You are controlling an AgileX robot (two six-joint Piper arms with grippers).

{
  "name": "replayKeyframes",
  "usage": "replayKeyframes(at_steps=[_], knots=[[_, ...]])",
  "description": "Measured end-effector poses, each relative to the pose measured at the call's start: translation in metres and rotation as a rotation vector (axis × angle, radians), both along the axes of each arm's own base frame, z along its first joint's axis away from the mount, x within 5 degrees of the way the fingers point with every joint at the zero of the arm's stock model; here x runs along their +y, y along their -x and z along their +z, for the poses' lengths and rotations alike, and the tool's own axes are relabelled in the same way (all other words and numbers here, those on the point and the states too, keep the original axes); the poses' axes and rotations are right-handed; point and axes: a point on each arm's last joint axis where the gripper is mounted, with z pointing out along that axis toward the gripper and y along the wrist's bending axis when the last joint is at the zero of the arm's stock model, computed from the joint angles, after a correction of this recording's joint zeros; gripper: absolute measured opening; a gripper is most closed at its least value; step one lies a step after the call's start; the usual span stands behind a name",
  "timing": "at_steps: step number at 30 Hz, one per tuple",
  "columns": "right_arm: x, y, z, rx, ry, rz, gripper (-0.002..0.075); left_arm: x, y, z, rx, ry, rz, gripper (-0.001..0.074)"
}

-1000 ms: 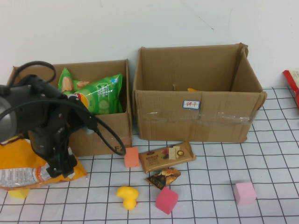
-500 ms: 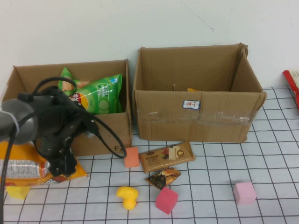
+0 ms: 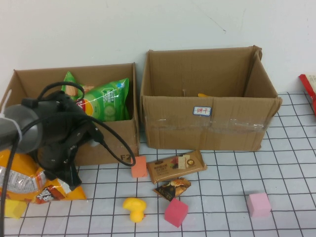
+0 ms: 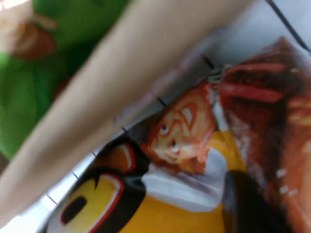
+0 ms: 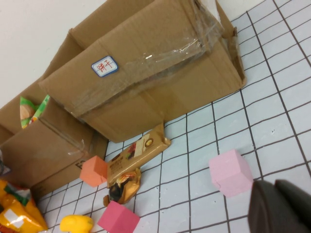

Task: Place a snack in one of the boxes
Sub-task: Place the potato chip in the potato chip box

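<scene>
The wider, lower box stands at the back left with a green chip bag in it. The taller taped box with a white label stands to its right. My left gripper is in front of the lower box, shut on an orange-yellow snack bag, whose held end is tilted. In the left wrist view the bag fills the frame below the box's rim. My right gripper is shut and empty, well above the table, with a pink cube in its wrist view.
A brown chocolate bar and a small dark wrapper lie before the taller box. An orange cube, a yellow duck, a magenta cube, a pink cube and a yellow block sit on the grid. A red package is at the right edge.
My left gripper has closed in on the orange-yellow bag. The bag has gone from lying flat to tilted, with its dark red part now showing.
</scene>
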Motion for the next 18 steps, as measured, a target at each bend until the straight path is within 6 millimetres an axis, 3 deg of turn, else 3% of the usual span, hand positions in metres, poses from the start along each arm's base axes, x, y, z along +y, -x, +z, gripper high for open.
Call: replayKeyframes(at_steps=[3,14,18], knots=[[0.000,0.000,0.000,0.000,0.000,0.000,-0.0001,-0.005,0.010,0.016,-0.012,0.031,0.015,0.0111],[0.000,0.000,0.000,-0.006,0.003,0.007,-0.0001,-0.032,0.082,0.129,-0.221,0.144,-0.077,0.0105],[0.001,0.000,0.001,-0.007,0.000,0.008,-0.0001,-0.035,0.093,0.174,-0.406,0.190,-0.111,0.0103]])
